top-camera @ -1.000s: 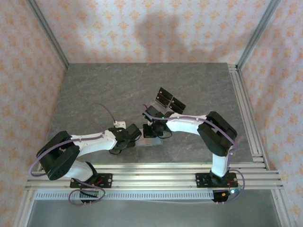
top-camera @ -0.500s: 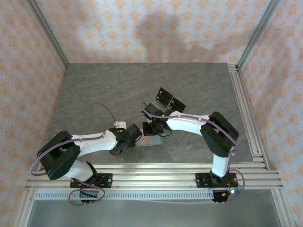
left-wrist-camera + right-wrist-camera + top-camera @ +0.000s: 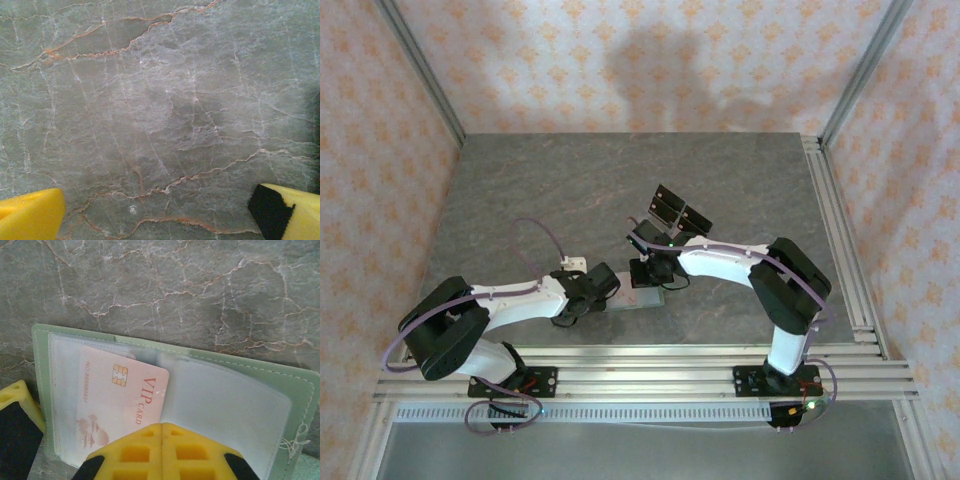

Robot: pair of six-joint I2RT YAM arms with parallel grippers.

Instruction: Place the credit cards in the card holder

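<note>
1. Counter (image 3: 520,190): grey stone surface with pale and rust-coloured veins. Both arms reach over its near-centre part.
2. Card holder (image 3: 302,390): sage-green wallet lying open and flat on the counter, inner face up, with clear pockets on both halves.
3. Credit card (image 3: 120,395): pale pink, printed "VIP CARD", with a gold chip. It lies slightly tilted in the left-hand pocket, and its upper right corner projects past the pocket edge toward the fold.
4. Right pincer (image 3: 161,430): yellow fingers pressed together, holding nothing. The tips sit above the holder beside the card's lower right corner; whether they touch it cannot be told.
5. Left pincer (image 3: 157,212): fingers spread wide and empty, over bare counter just left of the holder.
6. Black credit cards (image 3: 677,210): propped at a tilt on the counter just beyond the right pincer, apart from the holder.
</note>
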